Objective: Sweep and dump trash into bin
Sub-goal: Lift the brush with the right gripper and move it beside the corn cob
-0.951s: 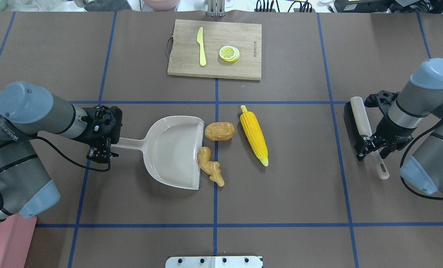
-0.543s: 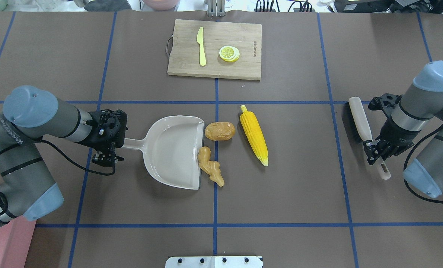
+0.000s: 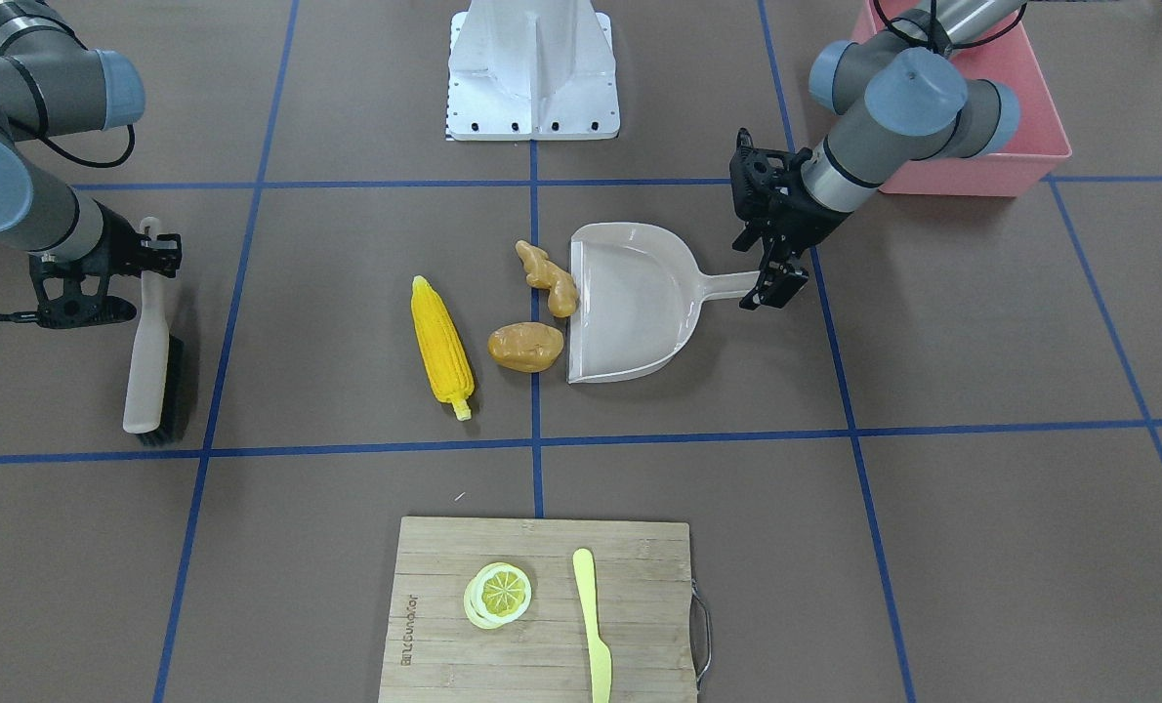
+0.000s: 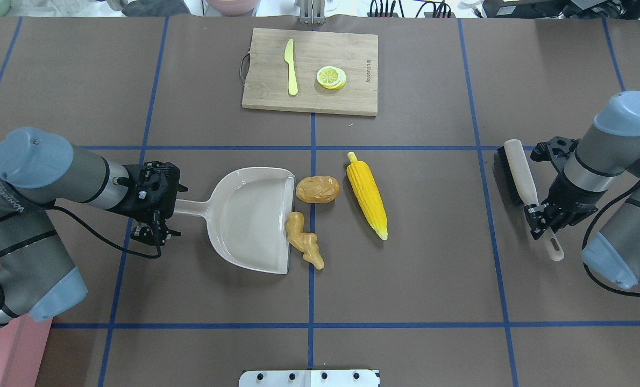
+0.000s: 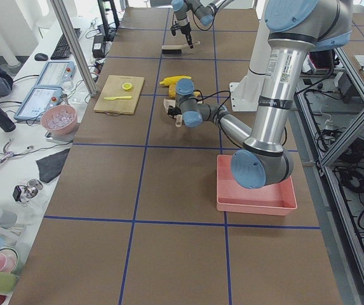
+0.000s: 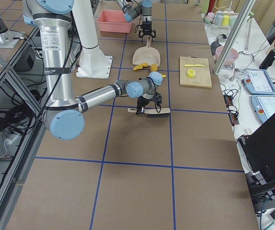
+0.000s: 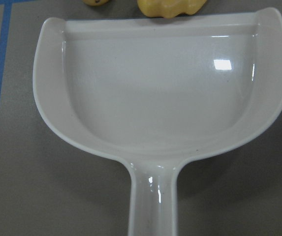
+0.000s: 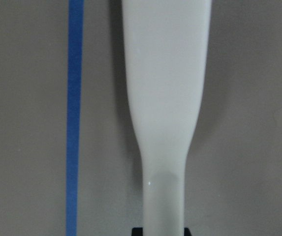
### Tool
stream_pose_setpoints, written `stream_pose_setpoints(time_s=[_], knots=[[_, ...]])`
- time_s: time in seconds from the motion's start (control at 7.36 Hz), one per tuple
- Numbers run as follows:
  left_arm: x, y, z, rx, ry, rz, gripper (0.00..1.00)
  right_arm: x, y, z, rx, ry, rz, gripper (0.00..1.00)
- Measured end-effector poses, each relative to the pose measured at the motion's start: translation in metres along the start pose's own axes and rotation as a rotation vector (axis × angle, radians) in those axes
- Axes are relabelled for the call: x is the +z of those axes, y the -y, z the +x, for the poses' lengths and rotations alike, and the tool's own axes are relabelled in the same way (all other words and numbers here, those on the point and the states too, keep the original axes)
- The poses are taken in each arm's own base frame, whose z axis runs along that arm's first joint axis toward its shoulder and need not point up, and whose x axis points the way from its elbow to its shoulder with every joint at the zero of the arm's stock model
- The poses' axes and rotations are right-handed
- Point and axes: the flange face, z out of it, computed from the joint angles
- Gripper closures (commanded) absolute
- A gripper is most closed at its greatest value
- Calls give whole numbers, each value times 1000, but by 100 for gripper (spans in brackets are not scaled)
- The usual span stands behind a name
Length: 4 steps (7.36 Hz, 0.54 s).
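Corn cob (image 4: 367, 196), potato (image 4: 318, 189), ginger root (image 4: 304, 239): all 3 outside dustpan (image 4: 244, 220).

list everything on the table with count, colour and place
corn cob: 1, yellow, just right of centre
potato: 1, golden-brown, beside the dustpan's mouth
ginger root: 1, tan, at the dustpan's lip
dustpan: 1, beige, left of centre, empty
brush: 1, cream with black bristles, far right
cutting board: 1, wooden, far centre
knife: 1, yellow, on the board
lemon slices: 1 stack, yellow, on the board
bin: 1, pink, near left corner
left gripper: 1, black, jaws at the dustpan handle
right gripper: 1, black, jaws at the brush handle
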Motion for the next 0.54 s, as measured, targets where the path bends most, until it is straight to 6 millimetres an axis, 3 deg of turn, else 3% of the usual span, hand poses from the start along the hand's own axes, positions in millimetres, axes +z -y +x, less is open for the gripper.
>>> stream_pose_setpoints(time_s=[0.54], knots=[[-1,-21,6,2,0,20,7,-46,0,-28,2,82,10,100]])
